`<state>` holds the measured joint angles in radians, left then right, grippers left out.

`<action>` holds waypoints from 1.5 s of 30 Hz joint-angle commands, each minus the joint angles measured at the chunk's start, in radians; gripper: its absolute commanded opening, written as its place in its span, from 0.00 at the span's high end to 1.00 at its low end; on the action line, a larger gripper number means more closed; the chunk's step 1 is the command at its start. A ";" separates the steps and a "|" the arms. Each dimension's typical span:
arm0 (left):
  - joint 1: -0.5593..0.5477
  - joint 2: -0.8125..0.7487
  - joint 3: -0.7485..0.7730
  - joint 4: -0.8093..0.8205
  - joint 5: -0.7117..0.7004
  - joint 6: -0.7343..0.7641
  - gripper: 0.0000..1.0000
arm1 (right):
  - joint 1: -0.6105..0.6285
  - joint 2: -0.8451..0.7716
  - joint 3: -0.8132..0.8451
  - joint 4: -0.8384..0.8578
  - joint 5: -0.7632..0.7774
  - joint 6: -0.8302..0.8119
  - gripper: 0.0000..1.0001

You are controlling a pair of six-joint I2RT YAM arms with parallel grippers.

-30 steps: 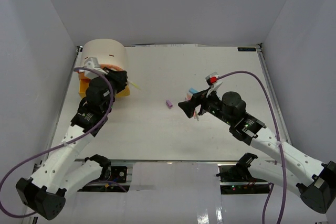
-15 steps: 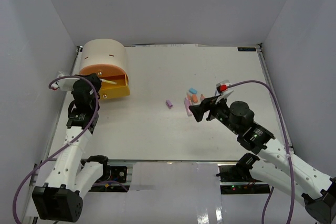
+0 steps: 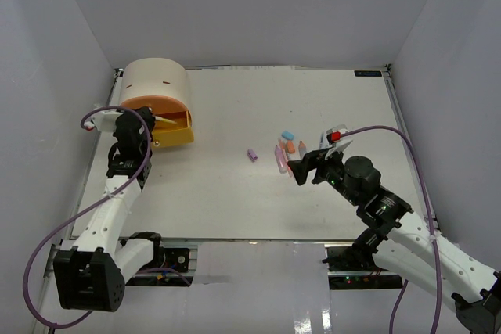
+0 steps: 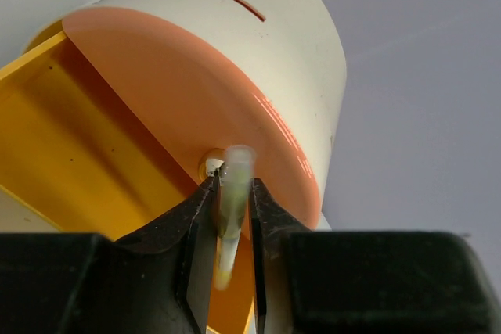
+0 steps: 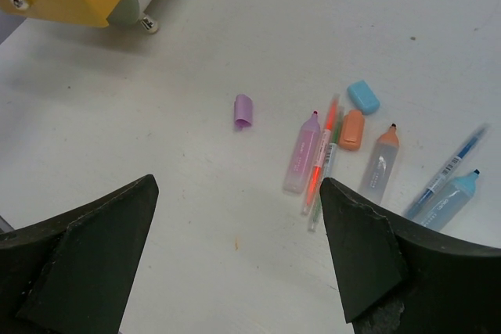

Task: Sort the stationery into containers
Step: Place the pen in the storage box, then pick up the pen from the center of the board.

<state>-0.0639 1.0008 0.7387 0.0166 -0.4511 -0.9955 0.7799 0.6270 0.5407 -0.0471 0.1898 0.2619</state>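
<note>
Stationery lies loose on the worktop just ahead of the right pincer, whose jaws stand spread wide; that arm is the nearer, and the markers' long axes run roughly away from it. 1 pale pen is being let go by the left pincer at the open yellow drawer of the cabinet, well apart from them.
</note>
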 commanded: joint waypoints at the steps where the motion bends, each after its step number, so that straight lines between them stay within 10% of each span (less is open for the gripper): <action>1: 0.007 0.013 -0.016 0.029 0.015 -0.005 0.68 | -0.002 -0.013 -0.002 0.001 0.048 -0.018 0.10; 17: 0.050 0.062 0.041 -0.092 -0.015 0.106 0.19 | -0.004 0.071 0.068 -0.128 0.275 0.003 0.10; 33: 0.130 0.067 0.169 -0.179 0.046 0.363 0.02 | -0.218 0.361 0.228 -0.252 0.274 0.045 0.07; 39: 0.128 -0.020 0.193 -0.300 0.253 0.521 0.02 | -0.347 0.531 0.297 -0.275 0.178 0.054 0.00; 45: 0.124 -0.172 0.098 -0.397 0.478 0.583 0.02 | -0.389 0.716 0.389 -0.275 0.145 0.043 0.15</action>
<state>0.0605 0.9104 0.8825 -0.2951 -0.1429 -0.4721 0.4057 1.2793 0.8551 -0.3210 0.3679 0.3054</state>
